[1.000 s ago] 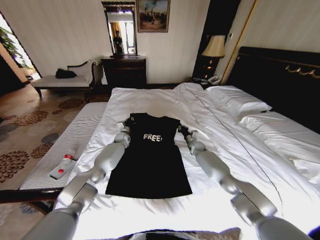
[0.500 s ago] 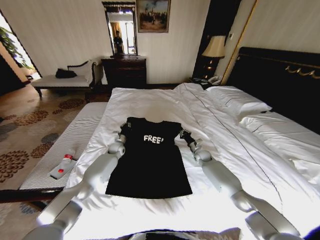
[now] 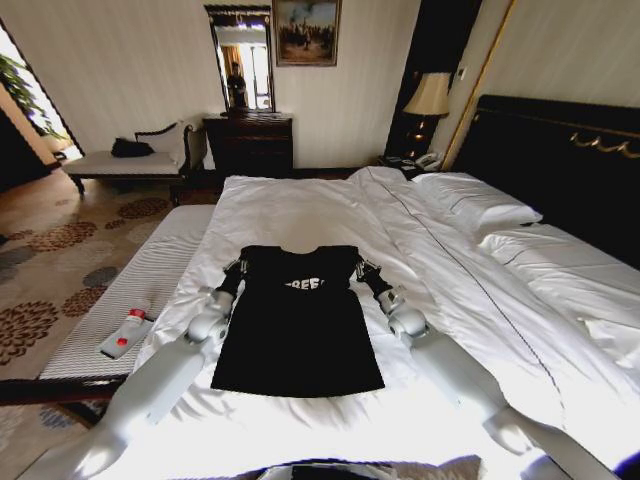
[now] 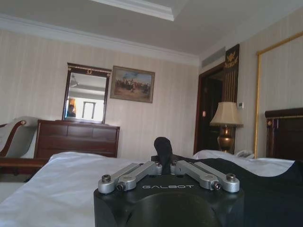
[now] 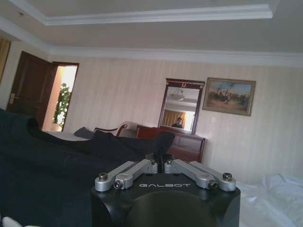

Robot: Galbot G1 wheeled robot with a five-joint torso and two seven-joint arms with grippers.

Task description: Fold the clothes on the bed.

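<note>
So my left gripper [image 3: 238,266] is pinched shut on the left shoulder of the black T-shirt [image 3: 298,330], and my right gripper [image 3: 362,269] looks clamped on the right shoulder the same way, though the fabric hides the tips a bit. The top edge is lifted and folded toward me, half covering the lettering. The shirt lies mid-bed [image 3: 300,205] on the white duvet.

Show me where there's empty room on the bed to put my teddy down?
Bare white sheet lies between the T-shirt and the pillows on the bed, and beyond the shirt's top edge toward the dresser. It is crowded at the shirt's top corners, where the left gripper and right gripper pinch the cloth.
</note>
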